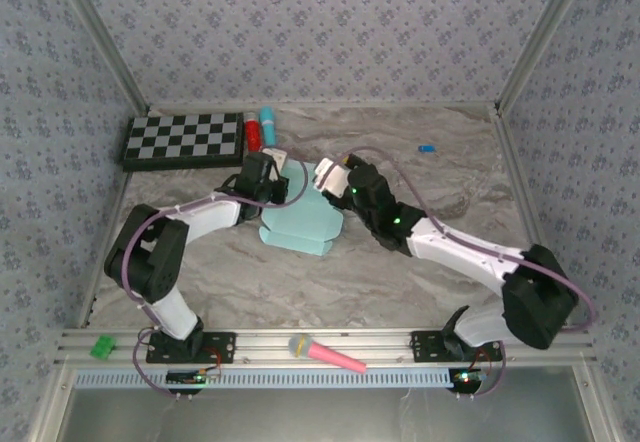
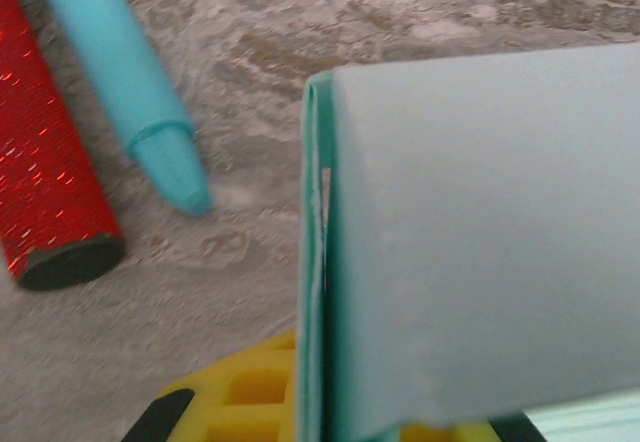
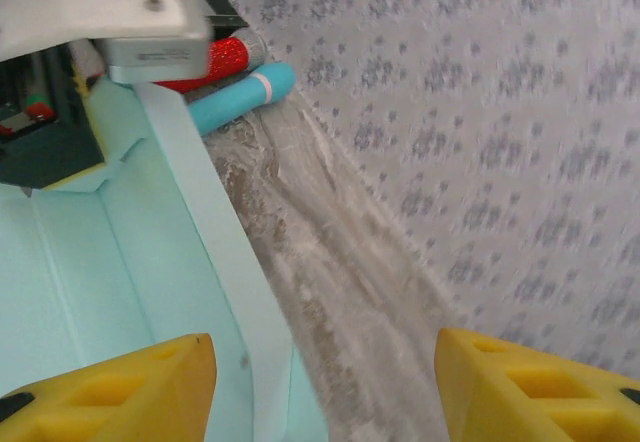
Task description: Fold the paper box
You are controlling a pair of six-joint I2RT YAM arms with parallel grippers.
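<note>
So the paper box (image 1: 300, 224) is pale aqua-blue thin card, and it's only partly folded. Most of it lies flat near the middle of the table (image 1: 240, 277), with rounded flaps (image 1: 285, 237) along its near edge. The far end is bent up. One panel (image 2: 480, 232) stands upright with a second layer doubled against its left edge. Inside there are crease lines and a narrow raised side strip (image 3: 200, 222).

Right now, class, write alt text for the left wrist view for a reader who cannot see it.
The paper box, a folded sheet of pale blue card, looms close on the right, pinched at the bottom by the left tool. To its left, a turquoise marker and a red glitter tube lie on the marbled table.
</note>
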